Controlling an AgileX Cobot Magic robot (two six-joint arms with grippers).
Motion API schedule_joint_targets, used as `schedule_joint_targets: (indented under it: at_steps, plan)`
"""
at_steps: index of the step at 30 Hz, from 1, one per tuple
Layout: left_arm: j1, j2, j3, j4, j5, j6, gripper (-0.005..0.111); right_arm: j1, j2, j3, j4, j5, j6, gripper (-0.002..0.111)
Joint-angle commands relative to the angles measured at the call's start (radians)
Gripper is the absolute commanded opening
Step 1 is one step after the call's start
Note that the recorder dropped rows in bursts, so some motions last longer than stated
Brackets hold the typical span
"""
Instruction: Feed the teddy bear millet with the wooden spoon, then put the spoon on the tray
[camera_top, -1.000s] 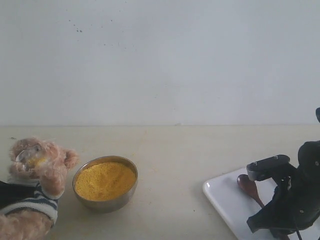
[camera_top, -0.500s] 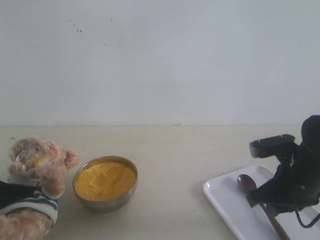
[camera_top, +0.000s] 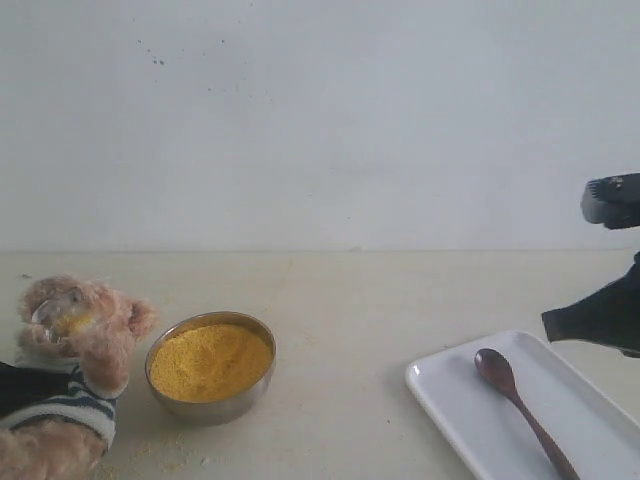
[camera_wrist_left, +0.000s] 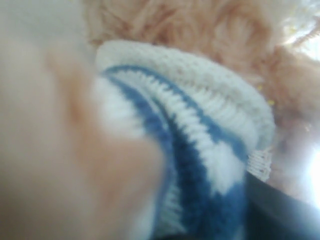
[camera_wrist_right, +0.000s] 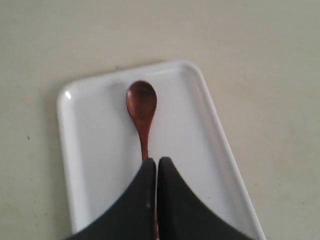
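Note:
The wooden spoon (camera_top: 515, 395) lies flat on the white tray (camera_top: 450, 400) at the right, bowl end towards the far side. My right gripper (camera_top: 548, 323) hangs above it, shut and empty. In the right wrist view its black fingers meet (camera_wrist_right: 157, 161) over the handle of the spoon (camera_wrist_right: 142, 102) on the tray (camera_wrist_right: 90, 150). The teddy bear (camera_top: 85, 335) sits at the far left with millet on its muzzle. My left gripper (camera_top: 22, 386) grips the bear's body; its wrist view is filled by the bear's striped shirt (camera_wrist_left: 200, 130). Millet (camera_top: 210, 360) fills the bowl.
The steel bowl (camera_top: 255, 395) stands between the bear and the tray. Millet crumbs (camera_top: 160, 460) are scattered on the beige table in front of the bowl. A plain white wall rises behind the table.
My right gripper has let go of the spoon, risen up and to the right off the tray, and closed. The spoon stays lying on the tray. Bear and left gripper have not moved.

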Motion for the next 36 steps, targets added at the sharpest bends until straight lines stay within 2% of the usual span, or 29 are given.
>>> schedule_joint_targets:
  at_steps: [1, 4, 12, 22, 28, 36]
  plan:
    - [0.002, 0.0, -0.004, -0.01, 0.035, 0.002, 0.004, -0.009, -0.193, 0.167, -0.011, -0.246, 0.048, 0.0]
    - [0.002, 0.0, -0.004, -0.01, 0.035, 0.002, 0.004, -0.009, -0.334, 0.254, -0.011, -0.344, 0.044, 0.0]
    - [0.002, 0.0, -0.004, -0.01, 0.035, 0.002, 0.004, -0.009, -0.684, 0.4, -0.009, -0.427, 0.033, 0.0]
    - [0.002, 0.0, -0.004, -0.009, 0.035, 0.002, 0.004, -0.009, -1.105, 0.475, -0.011, -0.414, 0.01, 0.0]
    - [0.002, 0.0, -0.004, -0.006, 0.035, 0.002, 0.004, -0.009, -1.12, 0.525, -0.009, -0.431, -0.021, 0.0]
    - [0.002, 0.0, -0.004, 0.0, 0.035, 0.002, 0.004, -0.009, -1.044, 0.702, 0.008, -0.503, -0.012, 0.0]
